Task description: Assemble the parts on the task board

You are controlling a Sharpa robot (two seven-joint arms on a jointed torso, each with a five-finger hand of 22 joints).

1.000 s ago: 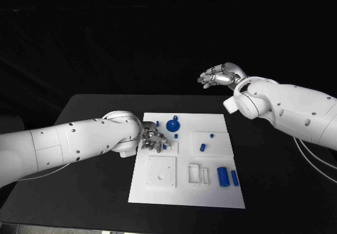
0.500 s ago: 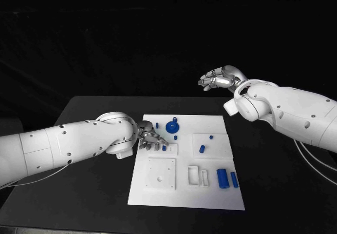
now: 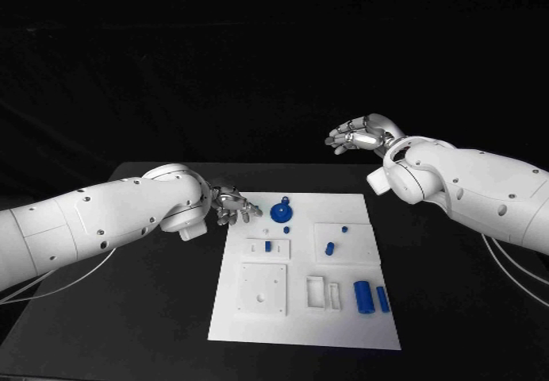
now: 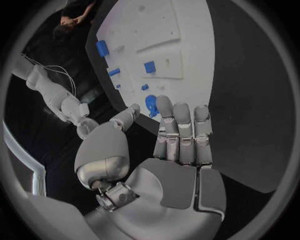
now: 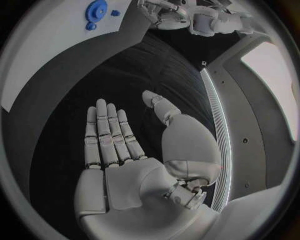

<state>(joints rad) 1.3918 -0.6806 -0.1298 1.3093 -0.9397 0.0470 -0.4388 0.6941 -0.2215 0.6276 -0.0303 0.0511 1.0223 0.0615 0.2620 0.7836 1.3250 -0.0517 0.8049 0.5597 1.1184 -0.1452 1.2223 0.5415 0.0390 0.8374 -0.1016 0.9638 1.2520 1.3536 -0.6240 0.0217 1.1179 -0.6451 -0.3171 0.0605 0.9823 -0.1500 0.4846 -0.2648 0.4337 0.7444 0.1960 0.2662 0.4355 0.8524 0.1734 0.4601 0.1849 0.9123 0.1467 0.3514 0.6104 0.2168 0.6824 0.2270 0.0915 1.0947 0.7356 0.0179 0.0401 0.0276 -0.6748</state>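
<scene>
The white task board lies in the middle of the black table. On it are a blue gear, a small blue piece standing in a raised white block, at least three more small blue pieces and two blue cylinders. My left hand hovers at the board's far left corner, just left of the gear, fingers partly bent, holding nothing. In the left wrist view the fingers point toward the gear. My right hand is raised beyond the table's far edge, its palm bare.
A square white plate and a slotted white holder sit on the board's near half. Bare black table lies on both sides of the board. The right wrist view shows the gear and my left hand far off.
My left hand has drawn back from the small blue piece in the raised block, toward the board's far left corner. The right hand has stayed at about the same height.
</scene>
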